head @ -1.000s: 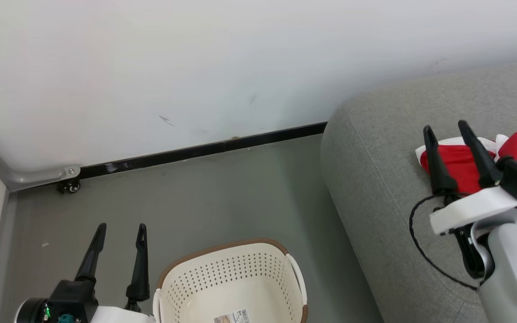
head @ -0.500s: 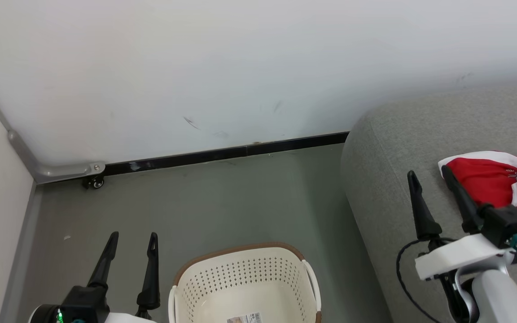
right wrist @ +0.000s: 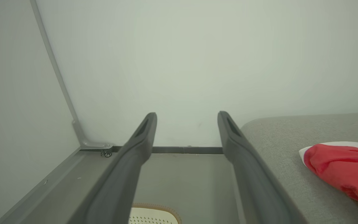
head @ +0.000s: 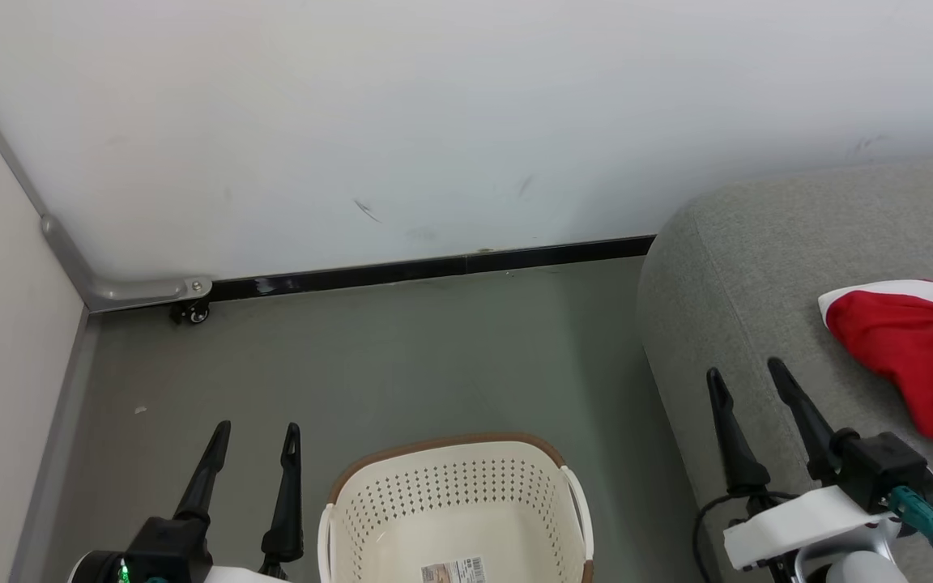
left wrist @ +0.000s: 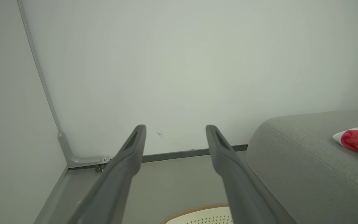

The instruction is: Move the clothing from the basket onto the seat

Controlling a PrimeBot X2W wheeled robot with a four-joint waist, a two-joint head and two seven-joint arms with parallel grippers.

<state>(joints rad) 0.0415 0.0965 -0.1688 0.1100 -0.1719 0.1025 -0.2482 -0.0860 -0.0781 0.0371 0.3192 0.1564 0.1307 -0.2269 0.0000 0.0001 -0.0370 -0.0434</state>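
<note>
Red clothing (head: 904, 352) lies on the grey seat (head: 758, 267); the right end effector (head: 743, 371), over it a second ago, now stands apart beside it, spread wide and empty; the left end effector (head: 259, 427) hangs open, empty, beside the basket (head: 450, 443), whose visible bottom bears a label (head: 454, 571) and no cloth; the task looks unfinished.

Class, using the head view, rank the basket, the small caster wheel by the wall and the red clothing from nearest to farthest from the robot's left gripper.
1. basket: just right of the left gripper.
2. caster wheel: ahead, slightly left, at the foot of the wall.
3. clothing: far right, lying on the seat.
</note>
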